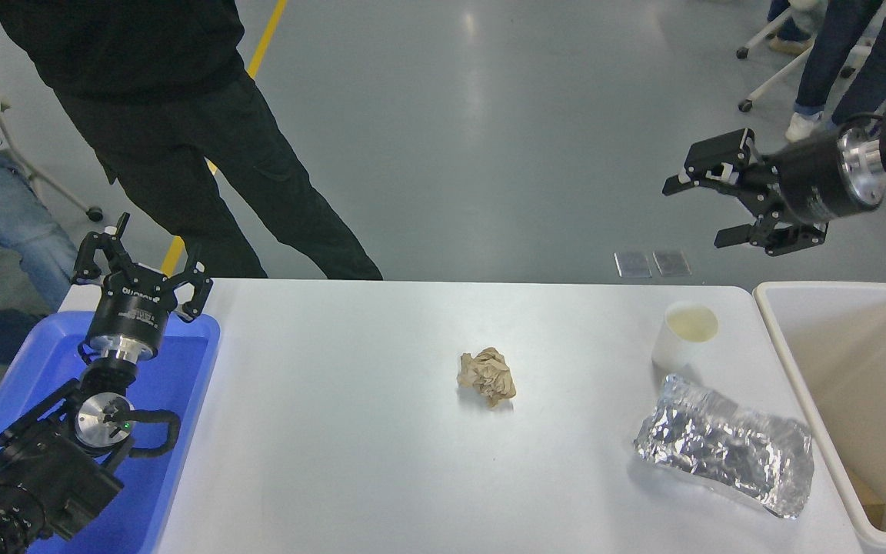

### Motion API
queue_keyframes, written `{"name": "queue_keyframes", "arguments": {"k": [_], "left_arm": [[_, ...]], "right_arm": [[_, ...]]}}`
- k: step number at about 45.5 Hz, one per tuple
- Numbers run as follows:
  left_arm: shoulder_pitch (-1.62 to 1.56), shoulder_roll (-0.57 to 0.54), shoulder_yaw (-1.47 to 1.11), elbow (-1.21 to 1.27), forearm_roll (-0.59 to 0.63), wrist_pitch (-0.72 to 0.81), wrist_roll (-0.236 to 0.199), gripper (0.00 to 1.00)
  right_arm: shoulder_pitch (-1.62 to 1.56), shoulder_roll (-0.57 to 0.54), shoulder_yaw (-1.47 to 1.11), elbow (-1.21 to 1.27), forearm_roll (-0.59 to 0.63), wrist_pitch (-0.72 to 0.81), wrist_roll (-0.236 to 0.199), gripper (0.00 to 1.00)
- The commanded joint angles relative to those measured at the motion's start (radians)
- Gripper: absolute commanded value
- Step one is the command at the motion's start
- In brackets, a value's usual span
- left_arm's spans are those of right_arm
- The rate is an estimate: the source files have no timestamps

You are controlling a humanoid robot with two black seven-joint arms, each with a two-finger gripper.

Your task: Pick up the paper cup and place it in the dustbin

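The white paper cup [683, 336] stands upright on the white table [351, 462] at the far right, just beyond a crumpled silver foil bag [726, 444]. The cream-white dustbin [785, 338] stands off the table's right edge. My right gripper [701, 213] is open and empty, raised high above the table's far right edge, above and beyond the cup, pointing left. My left gripper [139, 252] is open and parked over the blue tray at the lower left.
A crumpled brown paper ball [487, 375] lies mid-table. A blue plastic tray [181, 362] sits at the left edge. A person in black stands at the far left side; another sits at the left edge. More legs show at top right.
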Motion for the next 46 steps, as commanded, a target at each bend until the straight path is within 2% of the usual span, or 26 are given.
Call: {"name": "queue_keyframes", "arguments": {"k": [1, 6, 25, 46], "left_arm": [[0.000, 0.000, 0.000, 0.000, 0.000, 0.000, 0.000, 0.98], [-0.001, 0.000, 0.000, 0.000, 0.000, 0.000, 0.000, 0.98], [-0.001, 0.000, 0.001, -0.001, 0.000, 0.000, 0.002, 0.98], [-0.001, 0.000, 0.001, -0.001, 0.001, -0.001, 0.003, 0.98]], "right_arm": [[0.122, 0.125, -0.006, 0.035, -0.158, 0.033, -0.095, 1.00], [0.140, 0.153, -0.008, 0.046, -0.175, 0.033, -0.136, 1.00], [0.252, 0.159, -0.017, 0.112, -0.175, 0.033, -0.135, 1.00], [0.096, 0.153, -0.016, 0.063, -0.135, 0.033, -0.136, 1.00]]}}
